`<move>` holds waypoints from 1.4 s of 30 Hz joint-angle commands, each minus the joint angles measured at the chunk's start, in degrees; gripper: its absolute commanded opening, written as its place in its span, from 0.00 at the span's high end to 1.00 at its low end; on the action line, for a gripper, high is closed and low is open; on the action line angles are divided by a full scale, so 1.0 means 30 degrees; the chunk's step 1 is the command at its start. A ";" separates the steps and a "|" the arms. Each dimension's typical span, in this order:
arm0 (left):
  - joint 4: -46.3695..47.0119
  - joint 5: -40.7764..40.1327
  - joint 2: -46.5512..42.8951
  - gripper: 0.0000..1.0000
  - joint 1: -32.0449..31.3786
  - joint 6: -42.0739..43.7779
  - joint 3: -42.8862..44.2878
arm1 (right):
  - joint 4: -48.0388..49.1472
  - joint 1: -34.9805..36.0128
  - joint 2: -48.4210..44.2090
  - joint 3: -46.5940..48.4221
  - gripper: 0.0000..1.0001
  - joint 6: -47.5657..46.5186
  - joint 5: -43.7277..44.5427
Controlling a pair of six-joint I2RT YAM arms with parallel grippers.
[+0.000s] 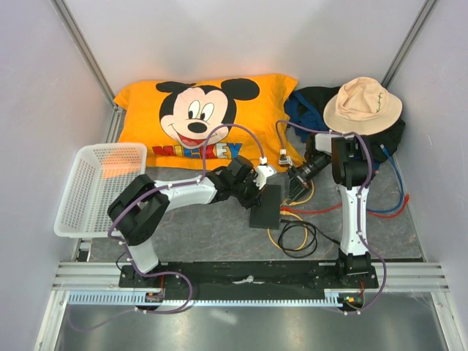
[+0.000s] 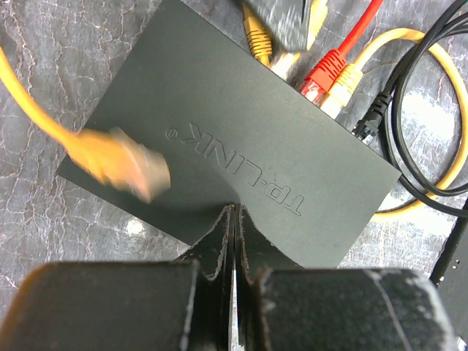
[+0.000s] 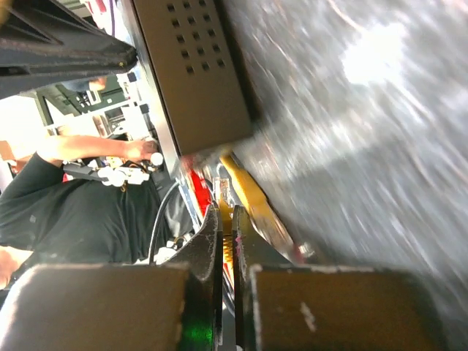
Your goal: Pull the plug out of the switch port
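Left wrist: switch (image 2: 219,139) reads TP-LINK; L claw (image 2: 234,219) clenched, R claw (image 3: 225,219) grips yellow plug (image 2: 257,42).

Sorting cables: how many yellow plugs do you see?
4: first yellow plug and second yellow plug flank the red plug at the switch edge, with a third yellow plug beside them; loose yellow plug, blurred, nearer the camera. More may be hidden.

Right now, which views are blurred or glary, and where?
Top external: sharp, evenly lit. Left wrist: switch crisp, but the loose yellow plug is blurred. Right wrist: the table is streaked with blur, with a white glare patch at upper right.
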 commanded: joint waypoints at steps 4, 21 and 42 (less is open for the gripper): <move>-0.3000 -0.1075 0.1552 0.98 -0.0521 0.1042 -0.0663 | 0.0951 -0.0923 0.0405 0.0871 1.00 -0.0633 0.3761; -0.2970 -0.1104 0.1581 0.98 -0.0638 0.1130 -0.0663 | 0.0396 -0.1392 -0.7356 0.4326 1.00 0.0334 0.1214; -0.2560 -0.1162 0.1348 0.98 -0.1223 0.1364 -0.1072 | 0.8683 -0.9095 -1.6966 -0.7327 1.00 0.3588 0.6657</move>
